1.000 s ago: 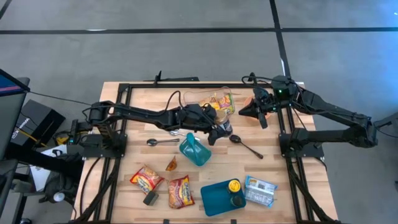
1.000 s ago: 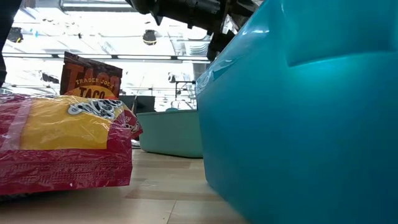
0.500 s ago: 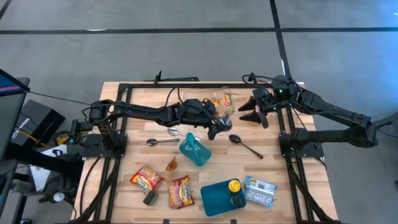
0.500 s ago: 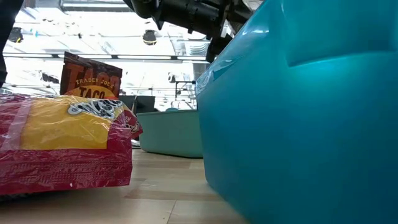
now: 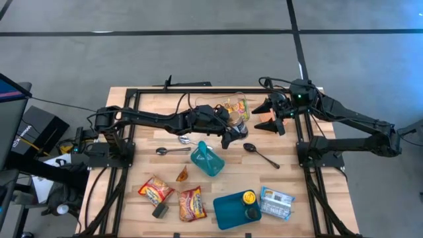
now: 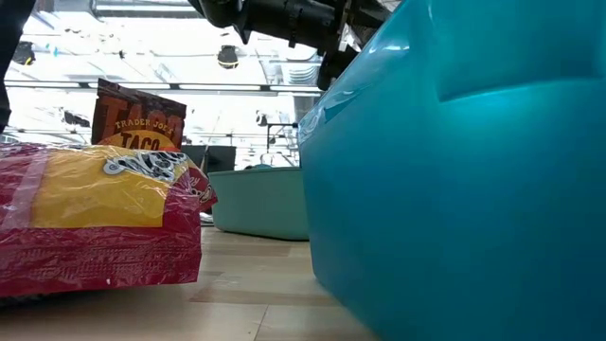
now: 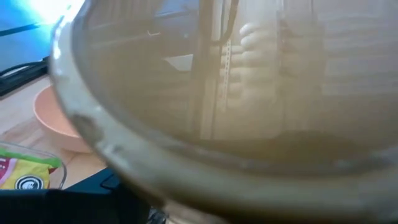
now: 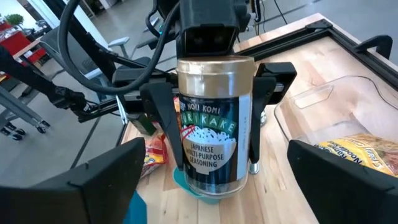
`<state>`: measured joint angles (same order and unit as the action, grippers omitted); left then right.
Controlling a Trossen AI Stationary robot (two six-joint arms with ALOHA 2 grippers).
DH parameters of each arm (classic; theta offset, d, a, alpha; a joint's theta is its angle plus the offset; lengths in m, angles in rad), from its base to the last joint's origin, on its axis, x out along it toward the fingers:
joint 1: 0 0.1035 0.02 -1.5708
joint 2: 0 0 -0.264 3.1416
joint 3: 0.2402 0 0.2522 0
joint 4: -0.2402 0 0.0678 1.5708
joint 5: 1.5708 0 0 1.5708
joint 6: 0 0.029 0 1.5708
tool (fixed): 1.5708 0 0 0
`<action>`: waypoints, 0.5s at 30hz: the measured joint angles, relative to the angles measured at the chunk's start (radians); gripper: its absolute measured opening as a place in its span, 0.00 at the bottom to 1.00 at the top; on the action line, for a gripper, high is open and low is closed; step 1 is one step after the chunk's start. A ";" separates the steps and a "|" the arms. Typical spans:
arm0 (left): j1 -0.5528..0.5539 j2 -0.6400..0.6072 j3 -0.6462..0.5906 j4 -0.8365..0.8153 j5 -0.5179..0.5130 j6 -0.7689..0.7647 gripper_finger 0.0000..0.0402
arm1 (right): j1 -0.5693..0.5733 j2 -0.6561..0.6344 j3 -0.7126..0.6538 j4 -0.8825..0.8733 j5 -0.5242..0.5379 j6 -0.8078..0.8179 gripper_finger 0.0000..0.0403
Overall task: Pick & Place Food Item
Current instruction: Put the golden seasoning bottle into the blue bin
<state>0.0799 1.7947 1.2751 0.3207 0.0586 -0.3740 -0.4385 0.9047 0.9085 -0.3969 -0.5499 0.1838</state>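
Both hands are meeting mid-bench: the right hand (image 8: pixel 205 180), pressed together a second ago, is now gaping wide and empty, while the left hand (image 8: pixel 211 134) is pinching the seasoning jar (image 8: pixel 211 140) (a handover, I judge). Clear container (image 5: pixel 228 106) and spoons (image 5: pixel 260 154) are crowding the bench (image 5: pixel 330 198).

From my station the table (image 5: pixel 149 102) reads as pale wood planks, matt, with visible grain. The furikake jar (image 8: pixel 214 121) looks like clear glass under a glossy paper label and a shiny gold metal lid. The ramen packets (image 5: pixel 192 203) are crinkly, glossy plastic film. The teal container (image 6: pixel 454 180) is smooth plastic with a soft sheen. Three spoons (image 5: pixel 261 155) gleam like metal.
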 joint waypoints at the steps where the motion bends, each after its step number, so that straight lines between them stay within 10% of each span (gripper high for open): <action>1: 0.000 0.000 0.000 -0.001 0.000 0.000 0.69 | 0.000 0.000 0.000 0.002 0.000 0.000 0.95; 15: -0.007 0.000 0.000 0.002 -0.002 -0.006 0.69 | 0.025 0.080 0.000 0.030 -0.004 0.000 0.95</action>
<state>0.0727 1.7947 1.2749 0.3227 0.0569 -0.3805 -0.4132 0.9847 0.9081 -0.3673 -0.5537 0.1841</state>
